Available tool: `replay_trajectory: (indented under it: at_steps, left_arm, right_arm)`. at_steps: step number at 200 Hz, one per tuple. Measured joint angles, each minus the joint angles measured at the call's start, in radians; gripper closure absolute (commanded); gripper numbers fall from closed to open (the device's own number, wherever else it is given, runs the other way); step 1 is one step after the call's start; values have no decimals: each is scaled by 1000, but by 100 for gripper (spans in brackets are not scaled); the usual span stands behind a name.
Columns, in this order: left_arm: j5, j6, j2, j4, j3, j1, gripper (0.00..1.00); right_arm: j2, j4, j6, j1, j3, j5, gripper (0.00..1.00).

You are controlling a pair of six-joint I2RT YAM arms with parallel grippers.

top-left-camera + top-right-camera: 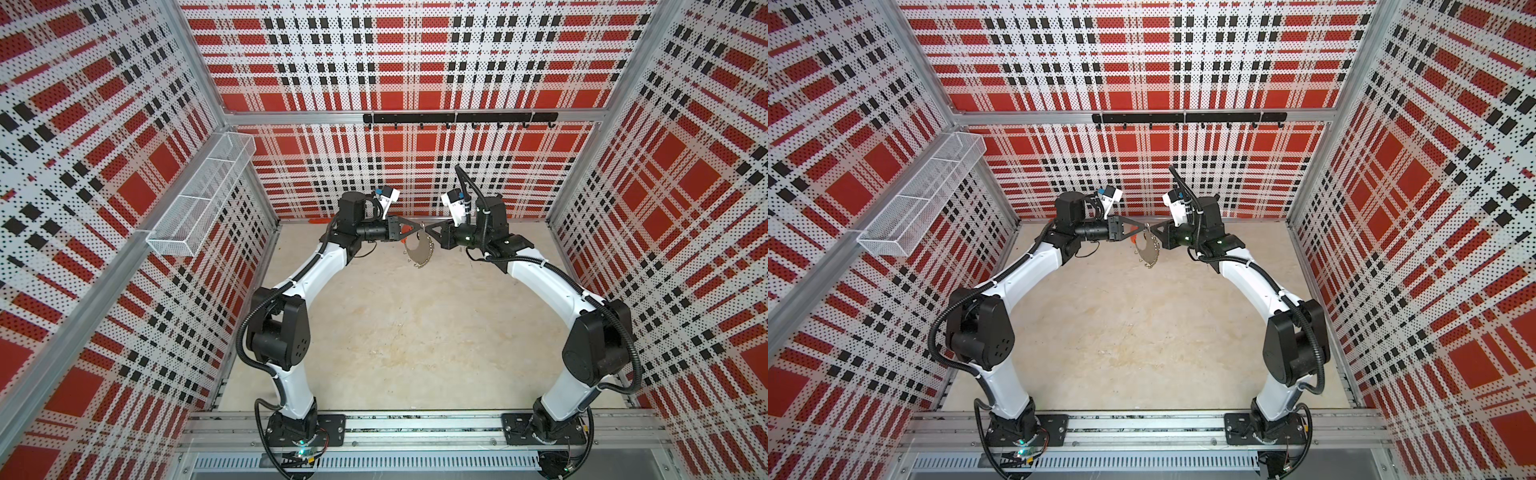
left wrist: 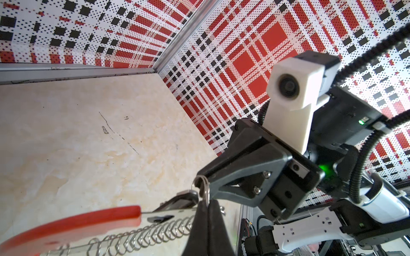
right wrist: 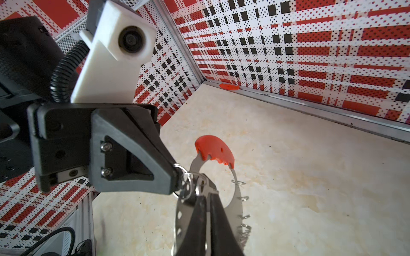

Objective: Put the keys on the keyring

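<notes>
Currently I see the table (image 1: 415, 332) below both arms, which meet tip to tip above its far middle. From that meeting point the keyring (image 1: 419, 250) hangs clear of the surface, its crescent running downward and its red segment on the left arm's side. My left gripper (image 3: 176, 177) has its jaws together, clamped at the band's upper end as far as I can tell. My right gripper (image 2: 200, 178) faces it, jaws pinched on a small split ring (image 2: 200, 185). The keys (image 2: 177, 201) sit just beside both tips, black tag lying along the band, so I judge the threading falls to the right arm.
</notes>
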Motion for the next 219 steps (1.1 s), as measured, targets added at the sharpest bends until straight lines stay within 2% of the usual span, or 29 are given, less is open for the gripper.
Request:
replay_trajectory:
  at_steps: [52, 143, 182, 219]
  left_arm:
    - [5, -12, 0, 12, 0, -1, 100]
    - [13, -12, 0, 19, 0, -8, 100]
    - [16, -12, 0, 20, 0, -8, 100]
    - [16, -12, 0, 21, 0, -8, 100]
  right_arm:
    - [0, -32, -13, 5, 6, 8, 86]
    - [49, -26, -2, 10, 124, -13, 85]
    - [50, -23, -1, 11, 119, 0, 85]
    - [20, -2, 20, 1, 23, 58, 83]
